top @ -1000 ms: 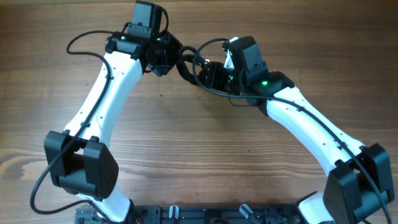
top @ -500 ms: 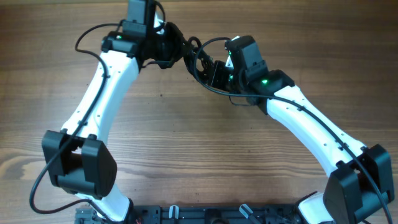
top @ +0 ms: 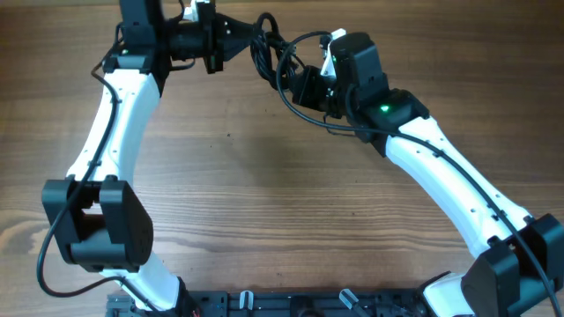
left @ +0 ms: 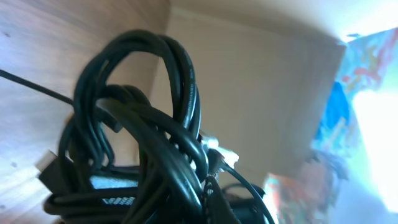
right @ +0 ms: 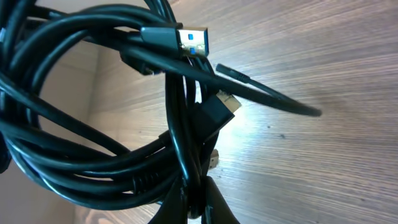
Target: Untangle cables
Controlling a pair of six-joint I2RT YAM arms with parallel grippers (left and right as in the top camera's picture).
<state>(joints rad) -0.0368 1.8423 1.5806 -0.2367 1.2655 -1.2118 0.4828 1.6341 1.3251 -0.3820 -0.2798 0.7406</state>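
Several thin black cables (top: 264, 42) are shown as one knotted bundle, suspended between the two hands above the far part of the wooden counter (top: 264, 194). No strand can be seen resting on the wood in the overhead view. One thin loop is seen curving down from the bundle towards the right hand (top: 295, 81), while the denser part of the knot is gathered just beside the left hand (top: 242, 33).

In the right wrist view, the cables (right: 124, 155) are layered in overlapping coils, and a flat plug (right: 186, 38) with a blue insert is exposed near the top of the tangle. The right hand (right: 198, 205) is clenched, its fingertips pinched together on a strand at the lower edge of the frame.

In the left wrist view, the cables (left: 155, 143) are looped close to the lens. The left hand (left: 214, 202) is largely hidden by them, but its dark tips appear closed around the strands at the bottom of the frame.
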